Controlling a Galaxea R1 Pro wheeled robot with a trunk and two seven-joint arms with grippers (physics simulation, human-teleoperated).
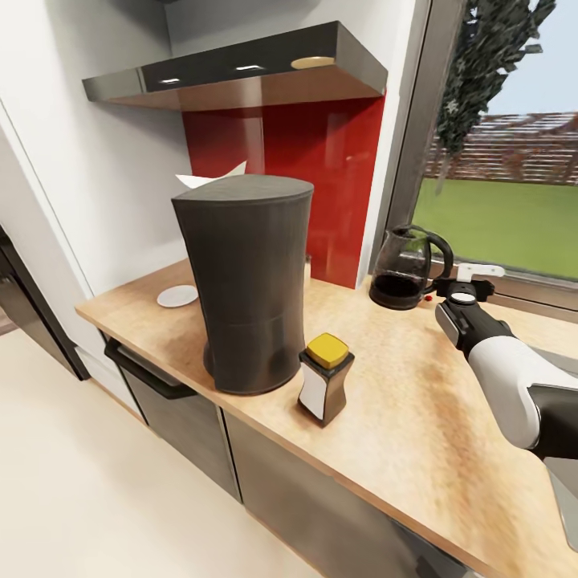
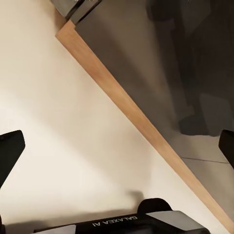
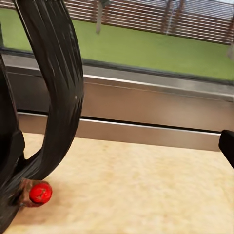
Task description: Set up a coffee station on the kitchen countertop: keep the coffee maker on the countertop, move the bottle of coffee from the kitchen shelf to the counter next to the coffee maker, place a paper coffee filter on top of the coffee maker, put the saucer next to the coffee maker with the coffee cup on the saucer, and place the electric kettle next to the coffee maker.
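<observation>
open counter (image 1: 417,401) right of bottle (image 1: 325,379), kettle (image 1: 405,269) blocking ahead

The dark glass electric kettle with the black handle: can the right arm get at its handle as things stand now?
Probably yes. The right gripper is beside the dark glass electric kettle, facing its black handle close up. Bare wooden countertop lies between them, with nothing in the way.
</observation>
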